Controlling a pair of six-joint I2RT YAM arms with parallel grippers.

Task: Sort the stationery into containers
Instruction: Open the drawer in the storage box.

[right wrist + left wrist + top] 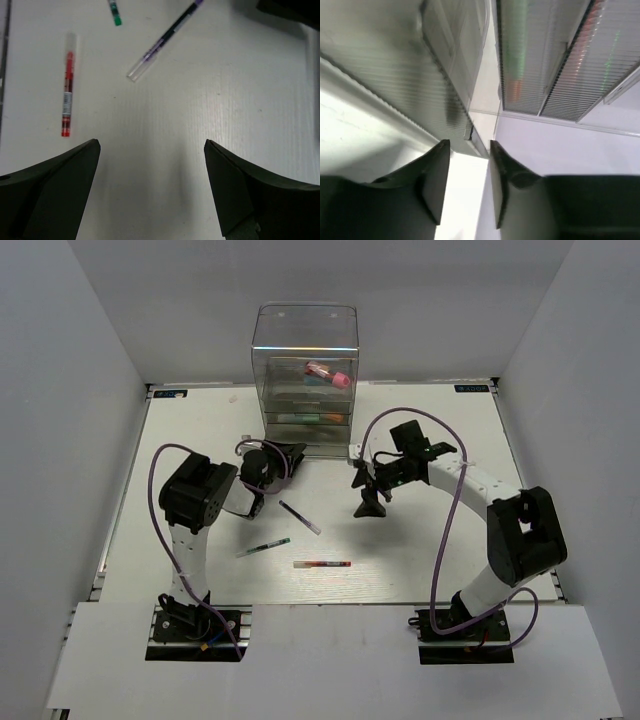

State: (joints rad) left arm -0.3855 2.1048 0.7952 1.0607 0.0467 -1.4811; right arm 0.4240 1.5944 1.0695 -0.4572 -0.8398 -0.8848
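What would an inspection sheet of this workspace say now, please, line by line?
Surface: white table, flat, no spill seen.
Job's things: clear drawer cabinet at the far edge, pink-capped tube inside it; dark pen, green pen and red pen lie loose on the table, apart from each other.
Clutter: nothing seen.
End effectors: left end effector open, close to the cabinet, holds nothing; right end effector wide open above the table, holds nothing.
Cables: purple cables loop along both arms, clear of the pens.
Surroundings: plain grey walls on three sides.
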